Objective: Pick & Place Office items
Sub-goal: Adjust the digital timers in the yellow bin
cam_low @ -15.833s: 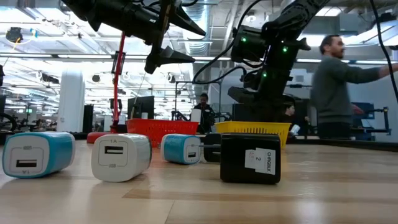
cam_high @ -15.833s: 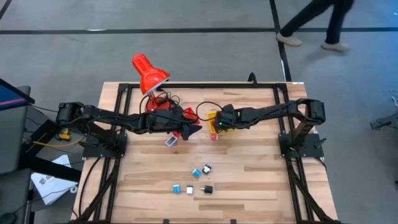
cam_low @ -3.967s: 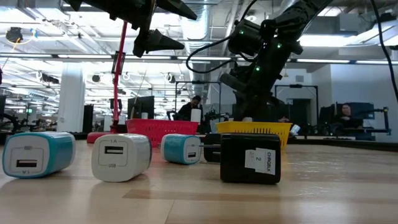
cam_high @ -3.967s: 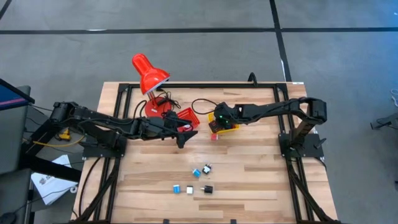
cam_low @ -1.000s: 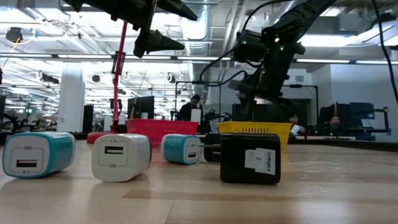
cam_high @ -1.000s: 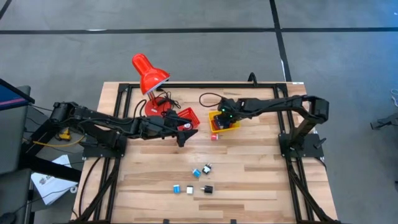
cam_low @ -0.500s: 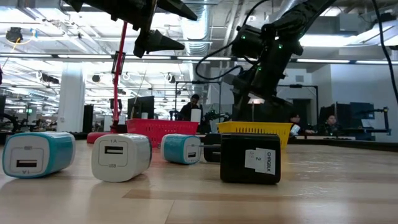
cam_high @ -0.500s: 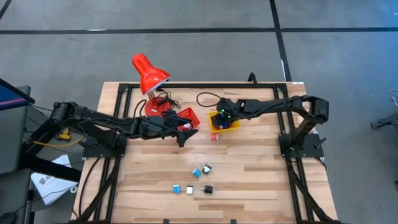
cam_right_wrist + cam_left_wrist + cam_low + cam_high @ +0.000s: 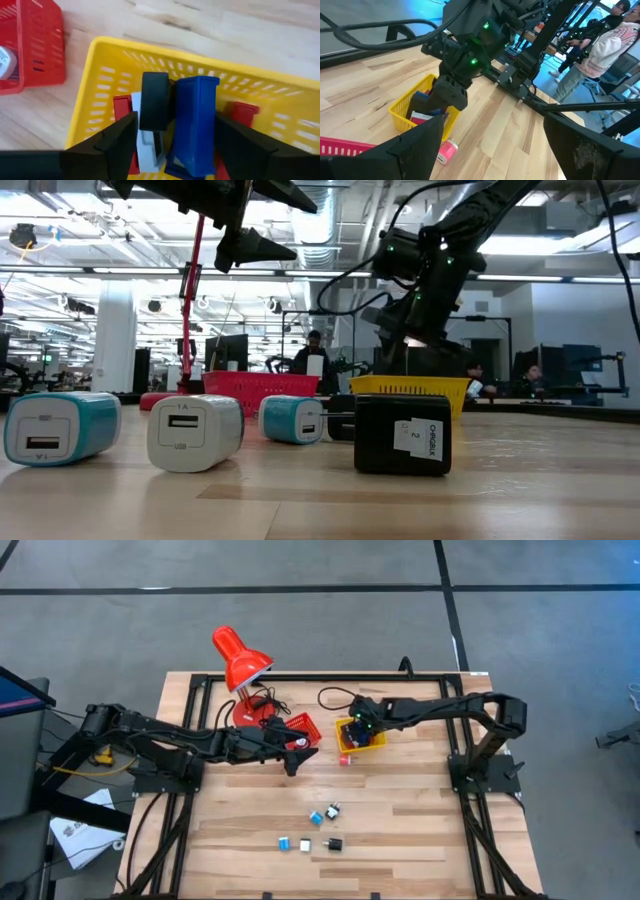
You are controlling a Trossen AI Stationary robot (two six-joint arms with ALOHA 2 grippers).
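Note:
My right gripper [image 9: 175,122] reaches down into the yellow basket [image 9: 200,56], open. Its fingers stand on either side of a black piece [image 9: 155,100] and a blue block [image 9: 196,120]. These stand on end in the basket among a white piece [image 9: 147,147] and red pieces [image 9: 243,111]. My left gripper [image 9: 300,752] hangs open in the air by the red basket [image 9: 302,727]. Several more office items, cyan [image 9: 316,818], white [image 9: 305,845] and black [image 9: 334,844], lie on the table near its front. A pink piece [image 9: 345,760] lies beside the yellow basket. My right gripper comes from above, slanting down into the yellow basket. One finger [image 9: 122,137] is beside the black and white pieces, and the other [image 9: 235,145] is beside the blue block's outer side [image 9: 212,115]. I cannot tell whether either finger touches them.
A red desk lamp [image 9: 237,657] stands at the far left with its cable [image 9: 335,692] bundled beside its base. A metal frame runs along the table's edges [image 9: 190,690]. People show in the room beyond the table [image 9: 592,55]. Bare wood lies between the baskets and the front items.

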